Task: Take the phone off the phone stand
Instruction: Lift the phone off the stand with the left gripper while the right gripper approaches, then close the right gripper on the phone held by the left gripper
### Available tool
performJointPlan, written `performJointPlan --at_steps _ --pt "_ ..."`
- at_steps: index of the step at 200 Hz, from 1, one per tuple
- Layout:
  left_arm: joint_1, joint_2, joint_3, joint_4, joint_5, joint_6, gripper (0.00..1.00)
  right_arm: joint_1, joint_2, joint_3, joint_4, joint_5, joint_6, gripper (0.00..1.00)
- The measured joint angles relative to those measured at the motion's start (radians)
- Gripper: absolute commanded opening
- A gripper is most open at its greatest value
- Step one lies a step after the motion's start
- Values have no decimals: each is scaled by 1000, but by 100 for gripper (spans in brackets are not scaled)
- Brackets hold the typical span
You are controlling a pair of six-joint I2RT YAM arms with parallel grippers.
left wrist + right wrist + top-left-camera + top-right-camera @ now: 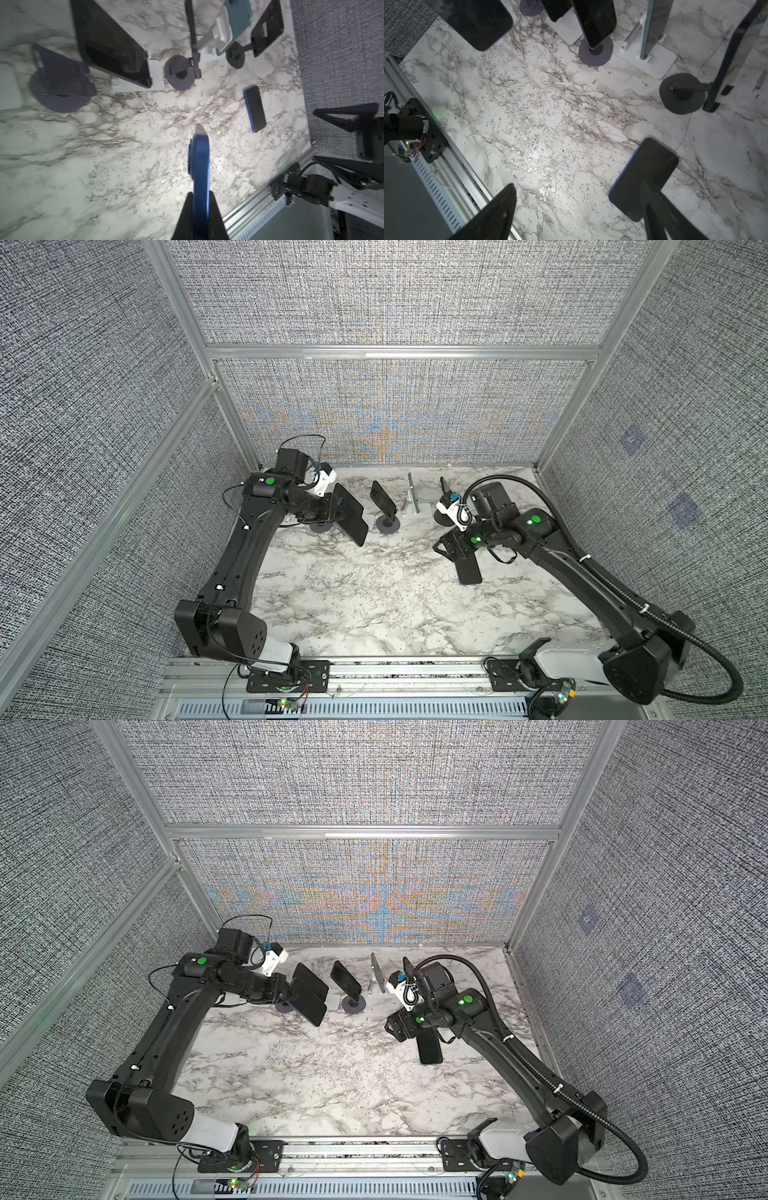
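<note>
My left gripper [200, 197] is shut on a phone in a blue case [199, 164], seen edge-on between the fingers. In both top views that phone [353, 529] [308, 1006] hangs above the table at the back left. An empty dark phone stand [60, 83] [320, 527] sits just beside it. My right gripper [578, 185] [446, 547] is open with nothing between its fingers. It hovers over a dark phone lying flat [643, 178] [469, 568].
Along the back stand a phone on a white stand [110, 41] [347, 497], a phone on a round-based stand [382, 499], a teal-cased phone on a white stand [232, 25] [411, 493] and a phone on a black stand [681, 95] [444, 485]. A metal rail [452, 153] edges the front.
</note>
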Motion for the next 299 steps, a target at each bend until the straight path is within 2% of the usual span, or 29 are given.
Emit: performJointPlan --at_steps 48,99,127,168,233,299 --pt "-43 56 -89 105 251 -51 0 82 102 123 -29 -78 -139 79" --pt "-63 68 -280 319 415 -167 0 111 205 187 -6 -86 -189 83" --pt "-67 68 -338 417 454 -227 0 129 259 212 19 -96 -189 93" --pt "-75 83 -326 468 484 -259 0 140 325 248 22 -104 -192 97" --pt "-93 97 -307 465 500 -255 0 147 398 281 21 -106 -211 94" --pt "-96 107 -306 455 500 -240 0 148 410 252 80 -99 -216 85"
